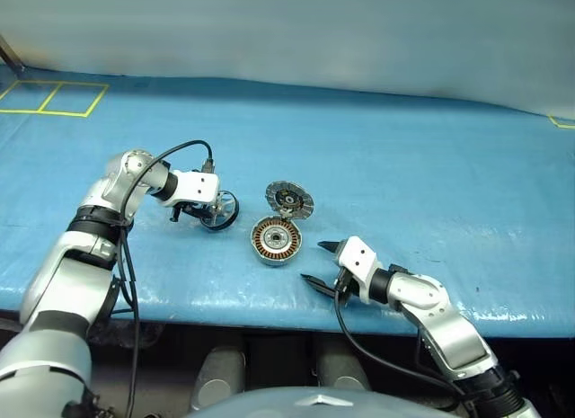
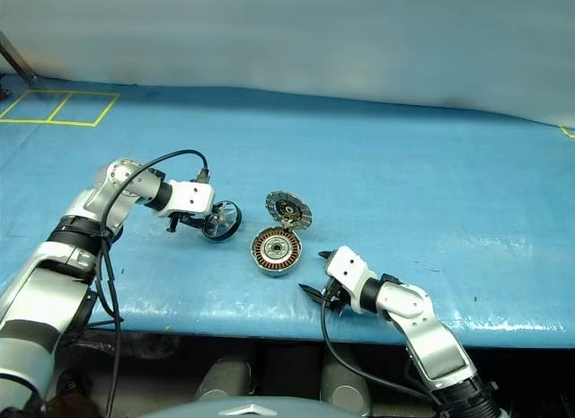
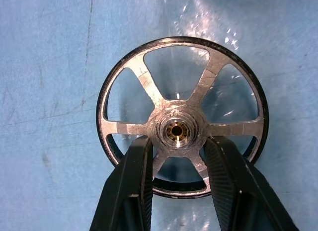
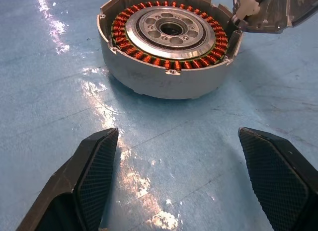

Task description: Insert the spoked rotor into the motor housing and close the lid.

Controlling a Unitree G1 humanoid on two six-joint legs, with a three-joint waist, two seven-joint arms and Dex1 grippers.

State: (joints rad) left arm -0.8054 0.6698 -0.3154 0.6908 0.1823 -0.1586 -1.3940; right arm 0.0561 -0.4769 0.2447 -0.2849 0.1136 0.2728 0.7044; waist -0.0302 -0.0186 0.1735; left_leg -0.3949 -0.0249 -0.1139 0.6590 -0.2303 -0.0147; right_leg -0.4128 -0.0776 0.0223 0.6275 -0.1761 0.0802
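Right now the motor housing (image 1: 275, 241) sits on the blue table cover (image 1: 431, 175), near its front edge, open to the top. Inside it a ring of copper-brown windings (image 4: 149, 56) runs around a silver central hub (image 4: 170, 28); nothing else lies in the cup. The lid (image 1: 289, 200) stands up from the far rim of the housing, tilted back on its hinge, its dark patterned inner face turned toward the robot.

The spoked rotor (image 1: 220, 210) is to the left of the housing and apart from it, held on edge by the left gripper (image 1: 208, 213). In the left wrist view the two black fingers (image 3: 130, 184) pinch the rotor (image 3: 182, 116) at its hub, one on each side, with the silver spokes and dark rim spreading out beyond them over the blue cover. Whether the rim touches the cover I cannot tell.

The right gripper (image 1: 318, 263) hangs low over the table just in front and to the right of the housing, its fingers (image 4: 92, 179) spread wide with nothing between them, pointing toward the housing wall (image 4: 164, 82).
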